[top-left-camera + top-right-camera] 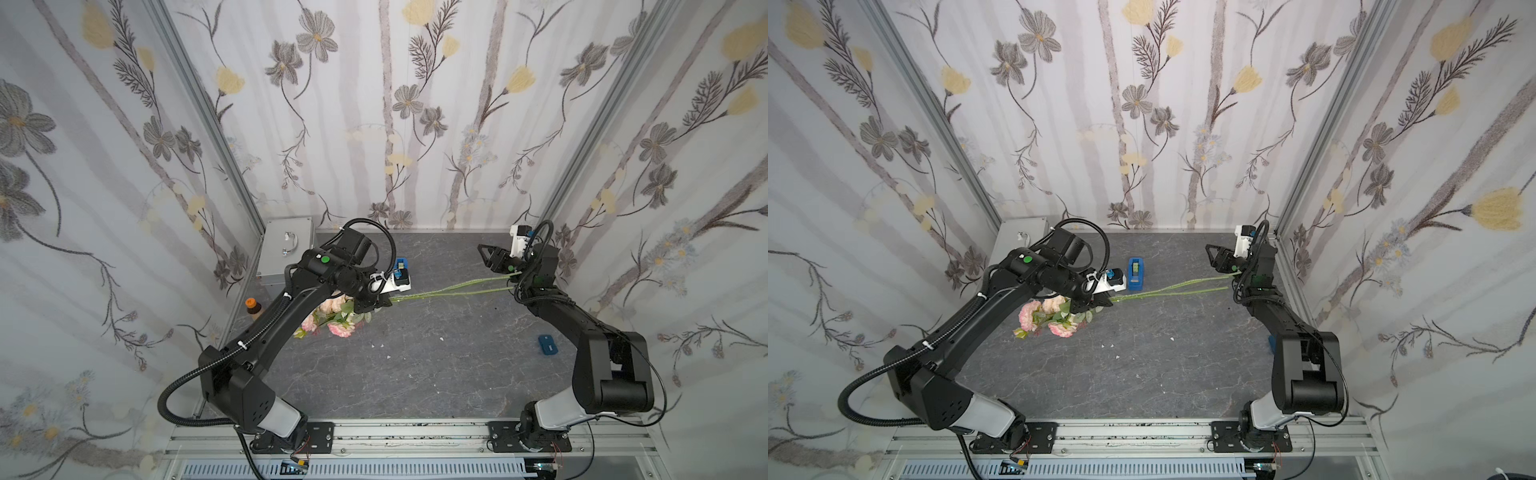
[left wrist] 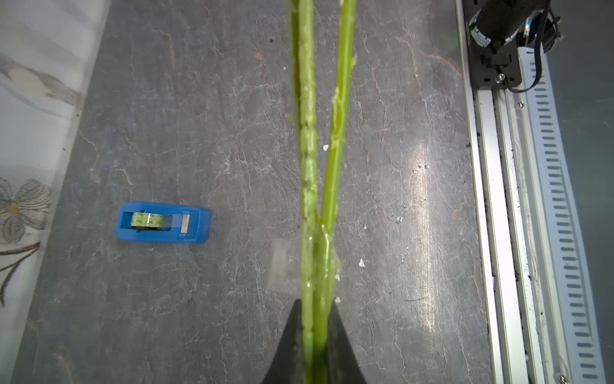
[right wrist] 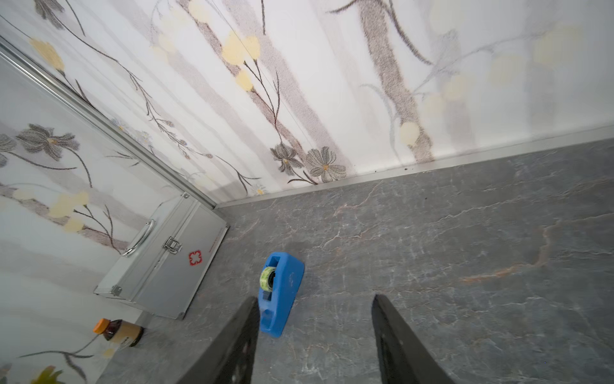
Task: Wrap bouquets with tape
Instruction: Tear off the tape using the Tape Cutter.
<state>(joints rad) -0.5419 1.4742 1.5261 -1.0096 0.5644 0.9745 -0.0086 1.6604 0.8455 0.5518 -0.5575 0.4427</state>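
Note:
The bouquets are one bunch of pink and peach roses [image 1: 332, 320] [image 1: 1050, 318] with leaves, its long green stems [image 1: 449, 289] [image 1: 1175, 289] [image 2: 307, 133] stretching right. My left gripper [image 1: 380, 305] [image 1: 1102, 301] [image 2: 315, 302] is shut on the stems just beside the blooms. A clear strip of tape [image 2: 279, 266] clings to the stems near the jaws. The tape's blue dispenser [image 1: 1135, 273] [image 2: 162, 222] [image 3: 280, 292] stands behind the stems, half hidden in a top view [image 1: 402, 266]. My right gripper [image 1: 484, 249] [image 1: 1210, 251] [image 3: 315, 297] hangs open and empty past the stem ends, facing the dispenser.
A silver first-aid case [image 1: 286, 249] [image 3: 166, 266] stands in the back left corner, with an orange-capped bottle [image 1: 252, 307] [image 3: 119, 332] near it. A dark-blue block [image 1: 547, 345] lies by the right arm. Wallpapered walls close three sides; an aluminium rail [image 1: 395, 436] runs along the front.

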